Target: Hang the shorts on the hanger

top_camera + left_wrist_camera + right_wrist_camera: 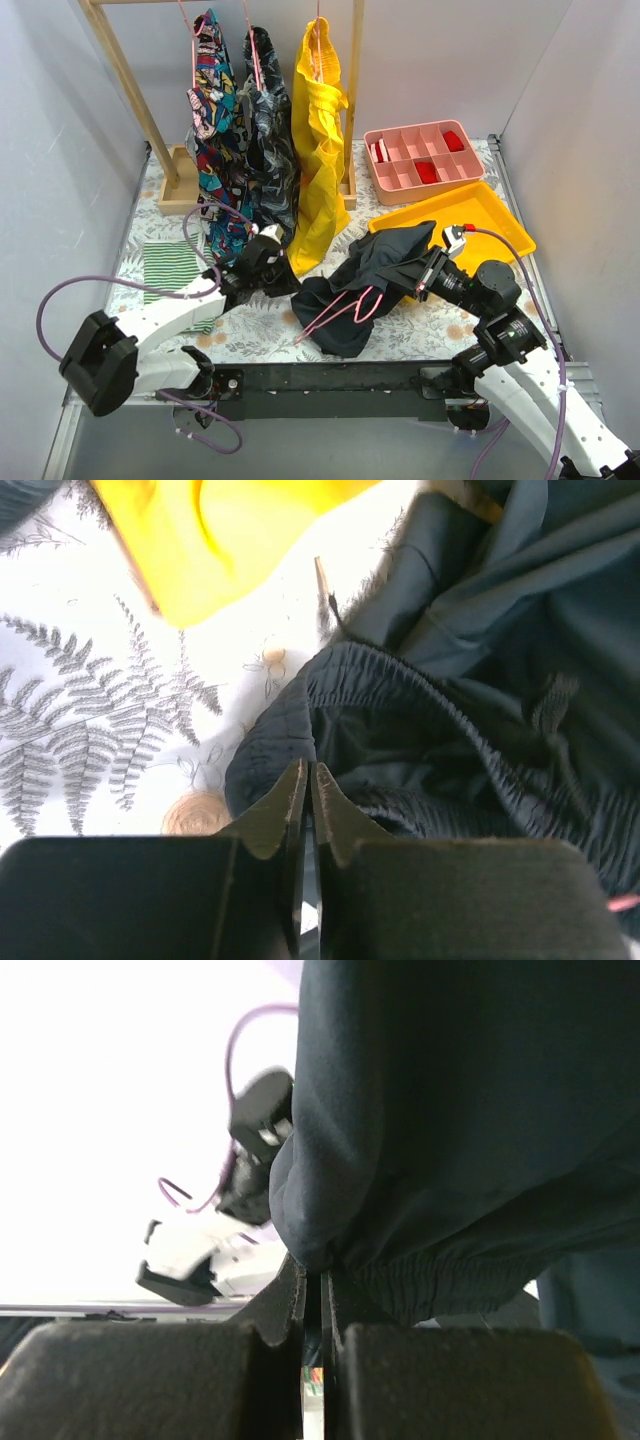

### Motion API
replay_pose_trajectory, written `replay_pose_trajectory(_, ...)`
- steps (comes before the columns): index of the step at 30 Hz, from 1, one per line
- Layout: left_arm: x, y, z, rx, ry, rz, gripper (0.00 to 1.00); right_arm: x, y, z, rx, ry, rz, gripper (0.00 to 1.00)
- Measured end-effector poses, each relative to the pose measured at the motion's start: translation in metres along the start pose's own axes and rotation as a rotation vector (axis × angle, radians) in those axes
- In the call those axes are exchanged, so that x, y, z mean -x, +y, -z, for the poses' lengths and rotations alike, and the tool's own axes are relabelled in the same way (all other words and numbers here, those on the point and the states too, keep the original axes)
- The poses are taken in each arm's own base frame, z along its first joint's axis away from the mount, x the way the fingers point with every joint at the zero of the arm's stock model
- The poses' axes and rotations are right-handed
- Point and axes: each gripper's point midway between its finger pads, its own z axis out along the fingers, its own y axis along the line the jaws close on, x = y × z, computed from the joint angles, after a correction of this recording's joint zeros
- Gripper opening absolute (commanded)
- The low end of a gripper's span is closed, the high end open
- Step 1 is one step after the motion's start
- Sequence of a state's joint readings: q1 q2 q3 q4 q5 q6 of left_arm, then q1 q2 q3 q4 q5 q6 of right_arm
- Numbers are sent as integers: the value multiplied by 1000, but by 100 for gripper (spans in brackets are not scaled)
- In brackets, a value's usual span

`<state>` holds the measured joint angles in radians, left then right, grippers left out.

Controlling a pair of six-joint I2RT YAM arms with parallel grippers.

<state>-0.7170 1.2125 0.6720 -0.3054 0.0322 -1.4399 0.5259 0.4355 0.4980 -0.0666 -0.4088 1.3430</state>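
Top external shows you the shorts (385, 262) near-centre over the tabletop (255, 342), your right pincer (426, 272) clamped on them, left pincer (289, 284) pinching their waistband, the hanger (345, 308) against them.

Hanger (330, 314) against the shorts (390, 260) just beside the right gripper (420, 275), its pink loops showing. Beyond that gripper's fingers (272, 1318) the left arm (215, 1250) is blurred.

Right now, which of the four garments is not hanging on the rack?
The dark navy shorts: held up over the table, while the multicoloured garment, the patterned garment and the yellow garment hang from the wooden rack.
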Motion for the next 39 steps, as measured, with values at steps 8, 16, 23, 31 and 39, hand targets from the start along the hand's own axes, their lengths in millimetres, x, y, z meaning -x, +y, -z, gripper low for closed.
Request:
replay_pose_trajectory(8, -18, 8, 22, -104, -81, 38, 0, 21, 14, -5, 22, -100, -31, 1)
replay_pose_trajectory(16, -14, -10, 54, -244, -214, 19, 0, 55, 43, -1, 56, -274, -18, 1)
replay_pose_trajectory(23, -7, -10, 68, -270, -285, 25, 0, 71, 52, -2, 35, -344, -11, 1)
replay_pose_trajectory(31, 7, -1, 76, -220, -365, 3, 0, 73, 39, -7, -31, -342, -30, 1)
replay_pose_trajectory(39, 51, -20, 109, -203, -512, -83, 0, 80, 53, -19, -52, -323, -42, 1)
